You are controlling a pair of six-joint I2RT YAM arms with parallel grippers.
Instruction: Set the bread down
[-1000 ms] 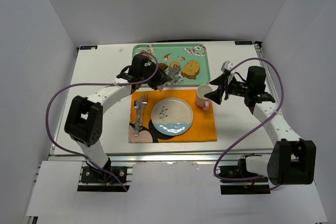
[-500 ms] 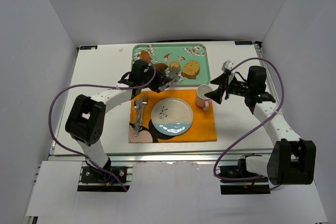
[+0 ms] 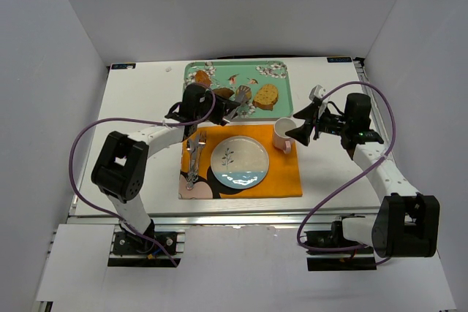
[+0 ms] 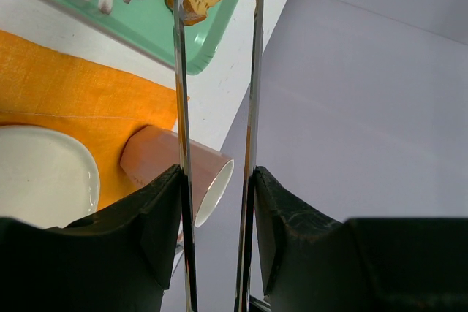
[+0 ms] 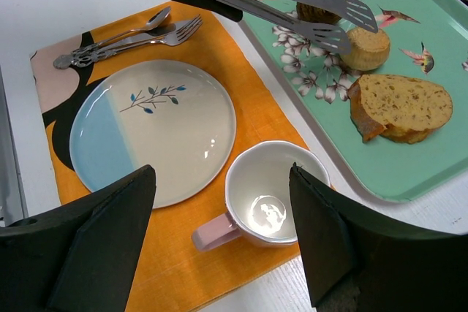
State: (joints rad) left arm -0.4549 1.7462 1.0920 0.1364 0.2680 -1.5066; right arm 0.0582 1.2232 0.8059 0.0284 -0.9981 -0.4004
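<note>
**Tongs-to-bun alignment.** The left gripper [image 3: 221, 110] is clamped on the handles of metal tongs [image 5: 322, 18]. Their long axis runs straight ahead of it, out over the green tray [image 5: 446, 12]. The bread [image 5: 365, 49], a small round bun, sits on that tray just beside the lower blade's tip and outside the parted blades. We cannot tell whether they touch. The right gripper [image 5: 223, 202] hangs wide open and empty above the pink mug [image 5: 267, 206], with the bun well ahead of it. We judge the blades must shift sideways to straddle the bun.
</note>
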